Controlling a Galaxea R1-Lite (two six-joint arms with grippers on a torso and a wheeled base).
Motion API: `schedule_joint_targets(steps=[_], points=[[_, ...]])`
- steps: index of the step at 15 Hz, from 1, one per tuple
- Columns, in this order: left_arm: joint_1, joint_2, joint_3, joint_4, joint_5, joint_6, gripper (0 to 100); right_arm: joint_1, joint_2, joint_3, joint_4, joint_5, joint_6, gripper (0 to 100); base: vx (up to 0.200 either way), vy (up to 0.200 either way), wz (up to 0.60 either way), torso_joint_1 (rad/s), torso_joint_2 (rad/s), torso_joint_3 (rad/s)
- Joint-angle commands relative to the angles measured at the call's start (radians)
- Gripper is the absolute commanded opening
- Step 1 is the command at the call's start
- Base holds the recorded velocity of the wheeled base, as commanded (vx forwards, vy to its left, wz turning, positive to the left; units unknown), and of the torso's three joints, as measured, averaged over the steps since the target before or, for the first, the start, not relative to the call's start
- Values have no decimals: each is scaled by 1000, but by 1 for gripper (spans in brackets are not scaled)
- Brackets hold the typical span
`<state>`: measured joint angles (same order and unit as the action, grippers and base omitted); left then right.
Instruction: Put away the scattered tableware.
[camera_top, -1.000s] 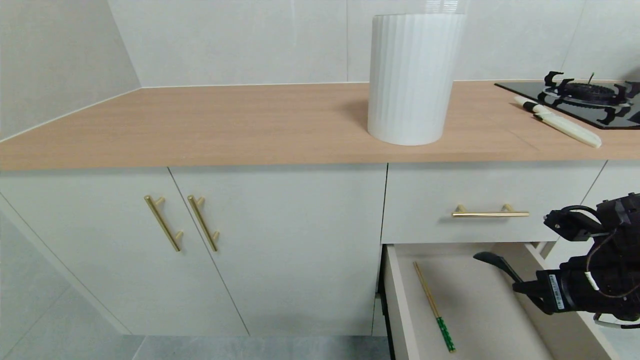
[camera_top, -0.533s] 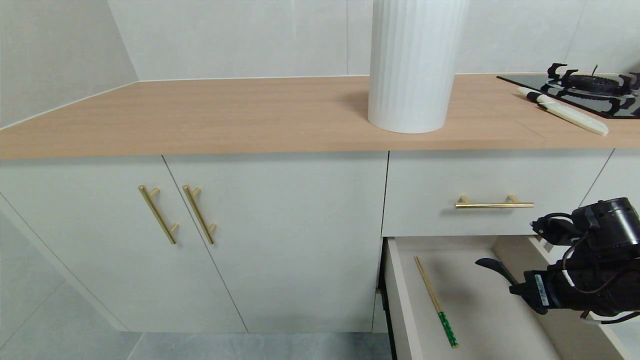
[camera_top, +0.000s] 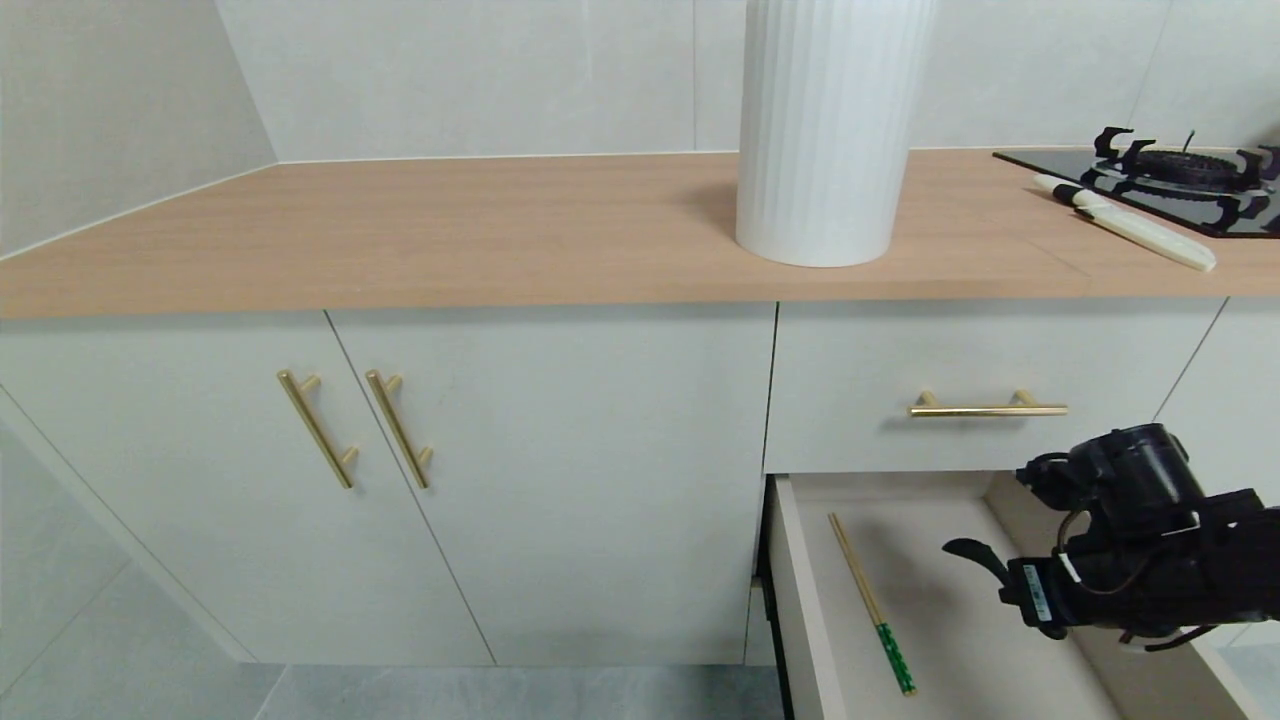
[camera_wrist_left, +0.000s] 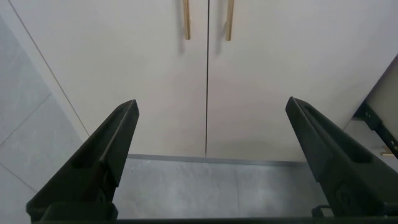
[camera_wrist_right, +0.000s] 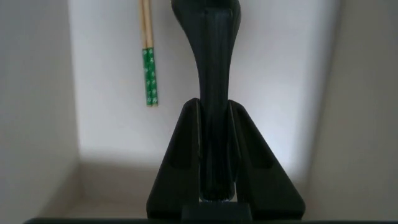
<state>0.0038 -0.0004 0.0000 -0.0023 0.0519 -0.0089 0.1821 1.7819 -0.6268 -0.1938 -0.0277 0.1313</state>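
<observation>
At the frame's lower right, the right hand (camera_top: 1035, 592) grips a slim black plastic spoon (camera_top: 972, 553) by its handle over the open pale drawer (camera_top: 798, 598); likely light, stiff and slick, best held mid-handle, while the left hand (camera_wrist_left: 211, 107) gapes wide

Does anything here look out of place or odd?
One thing: a cream-coloured knife lies loose and slanted on the wooden countertop, at the edge of the black gas hob, while wooden chopsticks with green ends already lie in the open drawer. The right pincer holds a black spoon above that drawer.
</observation>
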Motion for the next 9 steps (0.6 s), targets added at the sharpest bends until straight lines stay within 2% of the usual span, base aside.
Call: schedule_joint_targets(steps=[1, 9], points=[[1, 0, 0, -1, 0, 0, 100, 14, 114, 22, -61, -17, 2, 0, 0, 0, 0, 0, 0, 0], [1, 0, 0, 1, 0, 0, 100, 16, 465, 68, -539, -101, 1, 0, 0, 0, 0, 0, 0, 0]])
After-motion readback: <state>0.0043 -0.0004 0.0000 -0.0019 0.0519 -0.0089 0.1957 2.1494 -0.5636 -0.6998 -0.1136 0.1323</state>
